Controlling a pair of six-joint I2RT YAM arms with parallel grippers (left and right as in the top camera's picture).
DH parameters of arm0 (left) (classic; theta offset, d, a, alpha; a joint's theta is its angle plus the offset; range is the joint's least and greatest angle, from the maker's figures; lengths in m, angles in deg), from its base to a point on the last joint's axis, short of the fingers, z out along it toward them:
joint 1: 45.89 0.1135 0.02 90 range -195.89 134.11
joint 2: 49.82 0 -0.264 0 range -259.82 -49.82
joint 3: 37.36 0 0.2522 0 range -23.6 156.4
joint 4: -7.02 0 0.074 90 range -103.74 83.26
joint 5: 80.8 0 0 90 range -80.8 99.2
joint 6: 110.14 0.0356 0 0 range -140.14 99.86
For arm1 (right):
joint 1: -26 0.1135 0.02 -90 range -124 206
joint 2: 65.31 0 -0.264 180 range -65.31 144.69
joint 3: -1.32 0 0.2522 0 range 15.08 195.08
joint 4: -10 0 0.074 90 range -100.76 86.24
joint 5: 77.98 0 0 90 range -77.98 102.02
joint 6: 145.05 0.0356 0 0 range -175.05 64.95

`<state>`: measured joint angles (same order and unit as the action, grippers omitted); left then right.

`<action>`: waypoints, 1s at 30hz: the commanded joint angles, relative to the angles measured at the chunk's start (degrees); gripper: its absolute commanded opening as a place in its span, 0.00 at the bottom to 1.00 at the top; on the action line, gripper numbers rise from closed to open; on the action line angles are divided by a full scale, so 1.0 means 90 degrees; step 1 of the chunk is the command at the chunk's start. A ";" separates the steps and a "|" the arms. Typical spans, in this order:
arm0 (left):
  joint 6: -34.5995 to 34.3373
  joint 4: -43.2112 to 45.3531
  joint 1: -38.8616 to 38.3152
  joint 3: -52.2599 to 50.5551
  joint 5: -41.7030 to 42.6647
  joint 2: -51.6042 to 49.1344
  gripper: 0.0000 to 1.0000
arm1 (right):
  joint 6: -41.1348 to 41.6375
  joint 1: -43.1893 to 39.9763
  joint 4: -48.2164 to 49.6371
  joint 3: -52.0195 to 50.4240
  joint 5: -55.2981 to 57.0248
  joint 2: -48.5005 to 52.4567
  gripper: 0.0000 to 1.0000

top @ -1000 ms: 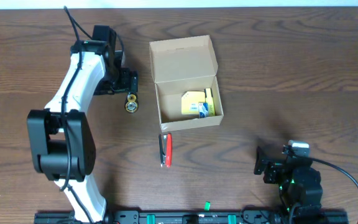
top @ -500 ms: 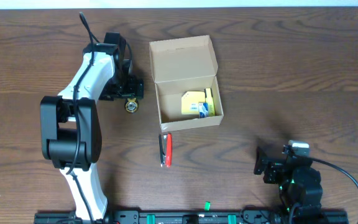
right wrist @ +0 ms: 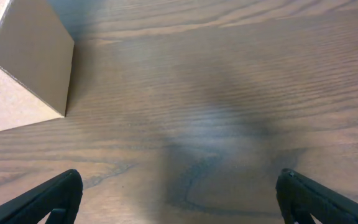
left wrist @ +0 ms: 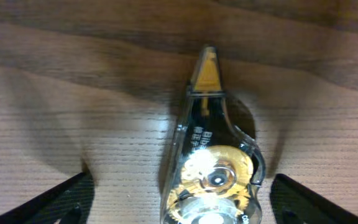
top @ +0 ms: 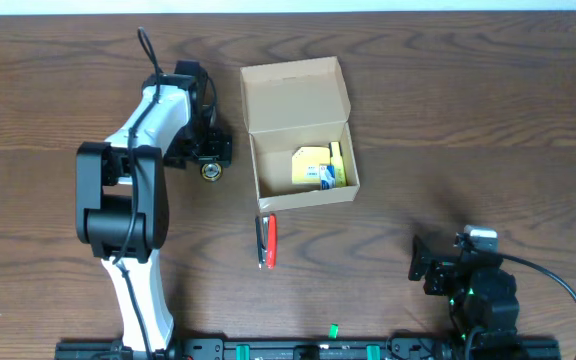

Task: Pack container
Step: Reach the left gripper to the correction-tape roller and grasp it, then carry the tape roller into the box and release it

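The tan cardboard container (top: pixel 303 150) stands open at the table's middle, its lid flap folded back, with yellow and blue stationery inside. A corner of it shows in the right wrist view (right wrist: pixel 23 68). A clear correction-tape dispenser (top: pixel 210 170) with yellow gears lies just left of the container. My left gripper (top: pixel 211 160) is open right over it; in the left wrist view the dispenser (left wrist: pixel 213 168) lies between the spread fingers (left wrist: pixel 182 202). A red and black stapler (top: pixel 267 241) lies in front of the container. My right gripper (top: pixel 423 262) is open and empty over bare table (right wrist: pixel 179 199).
The wooden table (top: pixel 448 110) extends wide on all sides. A small green item (top: pixel 333 328) sits by the black rail at the front edge.
My left arm has swung right and lowered toward the dispenser, bringing the gripper over it. The right arm and the other things have not moved.
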<state>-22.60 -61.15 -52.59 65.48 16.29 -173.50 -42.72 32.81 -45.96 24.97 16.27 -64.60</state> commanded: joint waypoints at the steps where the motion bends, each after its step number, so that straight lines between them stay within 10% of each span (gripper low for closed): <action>1: 0.0063 -0.0015 -0.0085 0.0095 -0.0029 -0.0238 0.78 | -0.0092 -0.0039 -0.0017 -0.0068 -0.0022 -0.0044 0.99; 6: 0.0058 -0.0017 -0.0104 0.0097 -0.0019 -0.0245 0.35 | -0.0092 -0.0041 -0.0017 -0.0068 -0.0022 -0.0044 0.99; 10: -0.0119 0.0005 -0.0097 0.0100 -0.0002 -0.0231 0.19 | -0.0092 -0.0041 -0.0017 -0.0068 -0.0022 -0.0044 0.99; 30: -0.0265 0.0107 0.0192 0.0129 -0.0112 0.2946 0.18 | -0.0092 -0.0039 -0.0017 -0.0068 -0.0019 -0.0044 0.99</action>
<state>-24.48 -60.10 -50.14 66.12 15.63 -149.04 -42.72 32.81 -45.96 24.97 16.27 -64.60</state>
